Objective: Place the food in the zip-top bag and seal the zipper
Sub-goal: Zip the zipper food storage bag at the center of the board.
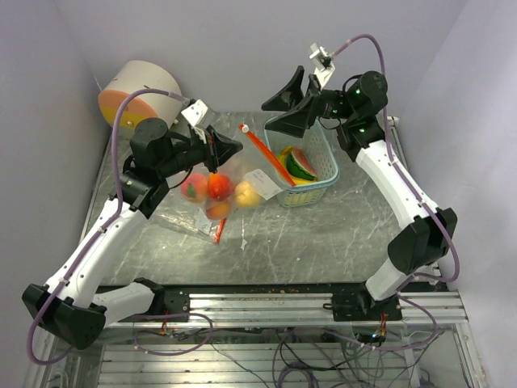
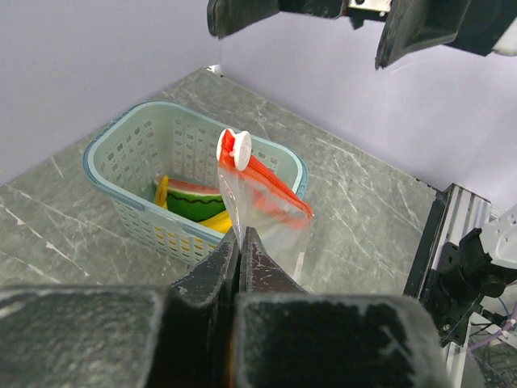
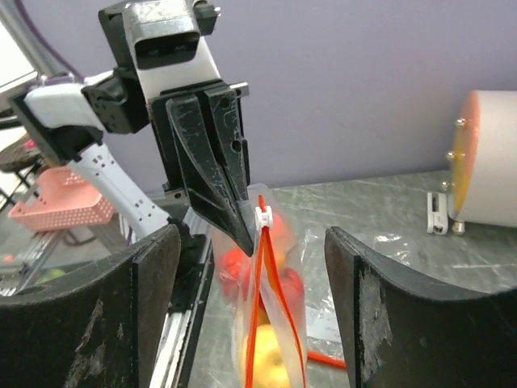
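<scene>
While left gripper (image 1: 216,153) keeps jaws pinched shut on clear film beside red zipper (image 1: 271,159), zip-top bag (image 1: 236,179) hangs over middle of table (image 1: 323,234), peaches (image 1: 194,187) and red piece (image 1: 220,187) sagging inside. Right gripper (image 1: 265,117): jaws spread, empty, above basket (image 1: 323,184) toward far edge. Watermelon slice (image 1: 300,164), banana (image 2: 212,220) lie in basket. Judged: film limp, slippery; fruit light, hard, glossy, apt to slip. Best hold: stiff zipper strip, white slider (image 2: 234,148).
</scene>
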### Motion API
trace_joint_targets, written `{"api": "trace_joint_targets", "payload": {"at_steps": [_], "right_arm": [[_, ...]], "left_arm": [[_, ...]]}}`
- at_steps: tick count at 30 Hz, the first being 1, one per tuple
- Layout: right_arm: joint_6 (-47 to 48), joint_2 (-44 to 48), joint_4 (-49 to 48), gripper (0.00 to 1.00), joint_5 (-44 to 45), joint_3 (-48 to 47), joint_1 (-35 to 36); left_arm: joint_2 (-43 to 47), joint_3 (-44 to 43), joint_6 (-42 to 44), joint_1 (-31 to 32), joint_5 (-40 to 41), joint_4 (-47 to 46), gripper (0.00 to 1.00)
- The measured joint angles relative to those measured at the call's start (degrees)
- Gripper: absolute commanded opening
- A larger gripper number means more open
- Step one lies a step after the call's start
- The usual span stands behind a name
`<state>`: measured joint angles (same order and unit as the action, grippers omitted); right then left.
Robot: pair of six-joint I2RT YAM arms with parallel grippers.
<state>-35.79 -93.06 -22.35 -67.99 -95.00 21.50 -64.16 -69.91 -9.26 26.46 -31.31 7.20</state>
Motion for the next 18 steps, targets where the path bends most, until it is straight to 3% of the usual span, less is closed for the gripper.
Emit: {"api": "trace_joint_targets", "payload": {"at_steps": [9,18], "right_arm": [[0.1,-3.3,0.4,0.66,-5.3,-2.5,2.9],[2.2,-6.4,5.5,0.53,-4.5,-5.2,5.0]], "left_arm": [[0.1,0.0,-0.9,0.0,-1.6,-0.4,0.07],[-0.5,0.0,-1.6,0.0,-2.0,-0.5,0.07]]}}
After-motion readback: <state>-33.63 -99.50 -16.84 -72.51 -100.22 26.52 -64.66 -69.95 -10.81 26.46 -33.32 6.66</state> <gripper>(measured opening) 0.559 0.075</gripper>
